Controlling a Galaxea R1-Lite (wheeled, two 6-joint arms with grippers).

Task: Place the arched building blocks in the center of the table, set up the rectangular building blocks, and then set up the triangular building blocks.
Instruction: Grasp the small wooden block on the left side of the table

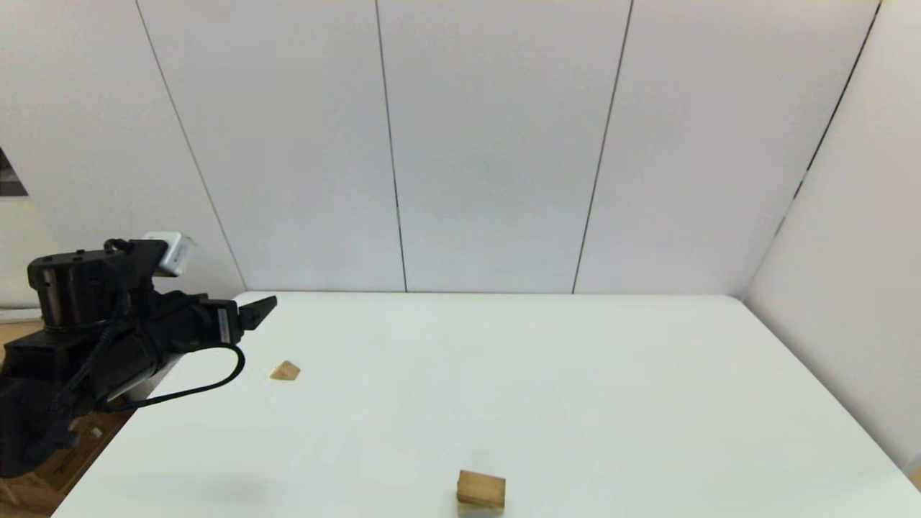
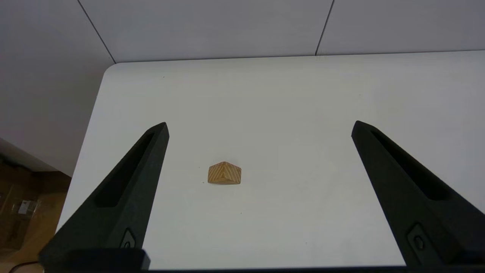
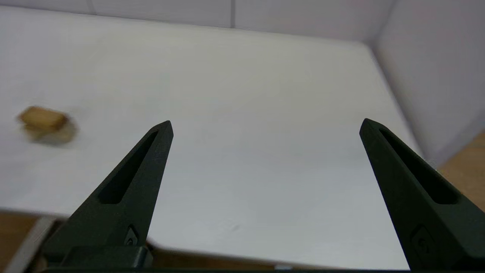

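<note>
While the left gripper (image 2: 259, 127) is hovering with its long black fingers (image 2: 130, 189) spread wide and gripping nothing, the small tan wooden triangular wedge (image 2: 224, 173) is lying on the large white smooth surface (image 2: 288, 98) ahead of and below the fingertips, in the gap between the two fingers and somewhat nearer the finger on the surface's outer-edge side. In the head view the wedge (image 1: 286, 371) is sitting close to the far-left corner region, just past the fingertip of the raised left arm, well apart from the stacked tan wooden blocks (image 1: 481, 491) at the near edge of the surface. That stack is showing only as a blocky top with a paler piece beneath, so whether the arch and the solid bar are both there is hard to tell. The wedge is looking light, rigid and smooth-faced, with visible layered grain; its sloping faces are likely to slip out from between closing fingers, so the flat parallel end faces are probably the safer place to take hold, low and near its base. The right gripper (image 3: 265, 127) is hovering at the near edge of the surface, fingers likewise released and empty, with the blurred stack (image 3: 44, 122) lying far beyond its inner finger.
</note>
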